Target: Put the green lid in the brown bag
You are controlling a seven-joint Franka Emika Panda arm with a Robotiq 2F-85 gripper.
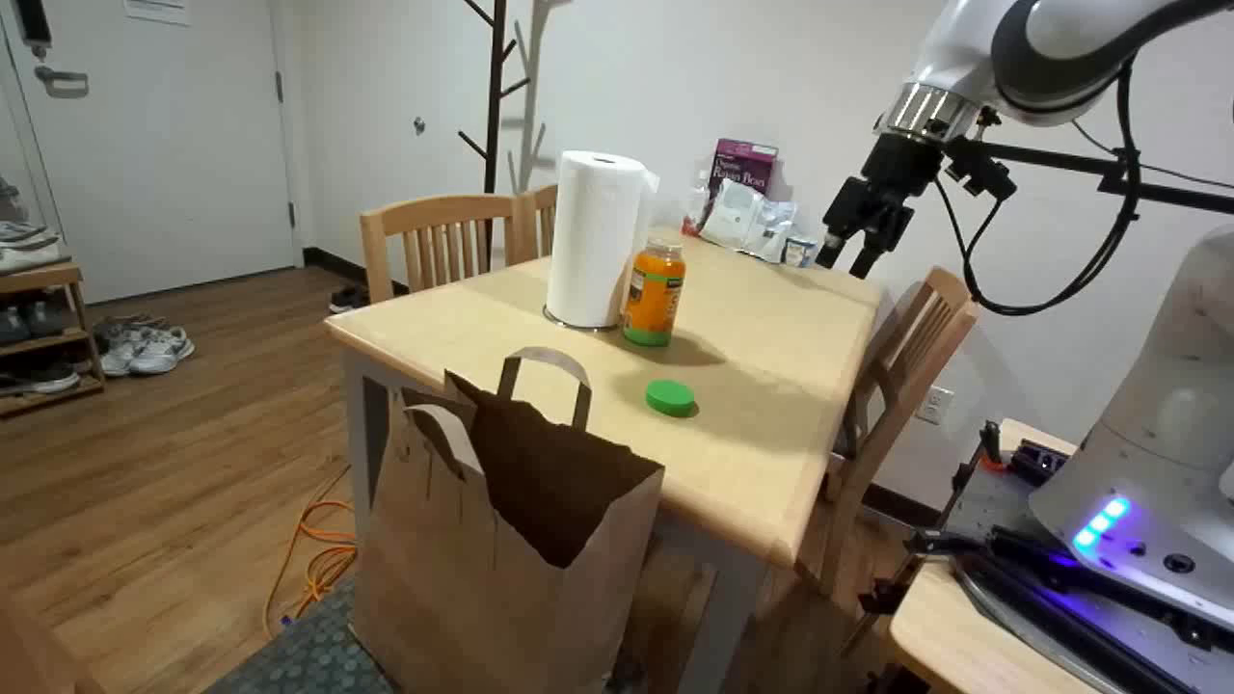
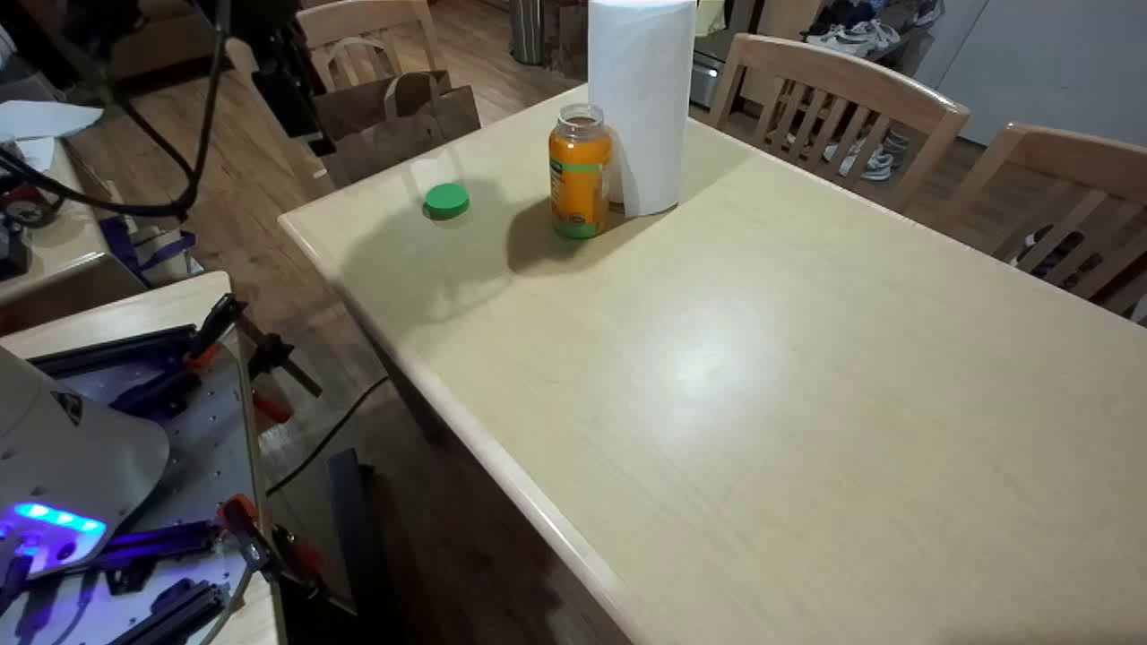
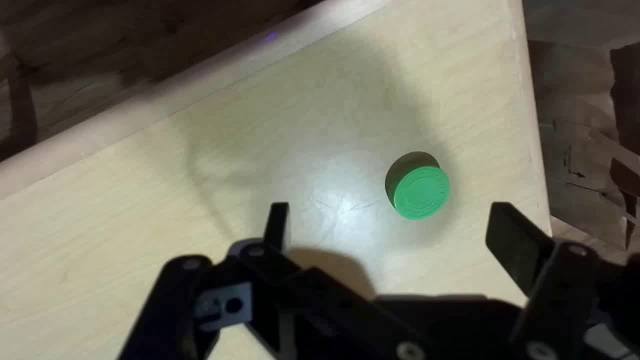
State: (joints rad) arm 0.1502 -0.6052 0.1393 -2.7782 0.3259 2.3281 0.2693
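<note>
Nearest the wrist camera: black tool [image 3: 391,222], spread wide, gripping nothing. Below it, flat on the worktop [image 3: 125,240]: green lid [image 3: 422,194], embossing unreadable. Off to the tool's side: brown paper bag [image 1: 492,588]. Well beyond the tool: cereal box [image 1: 744,166] reading "Organic Raisin Bran".

You have one green lid [image 1: 670,397], one orange jar [image 1: 655,301], one brown bag [image 1: 482,578] and, at upper centre, perhaps two pouches [image 1: 735,214].
</note>
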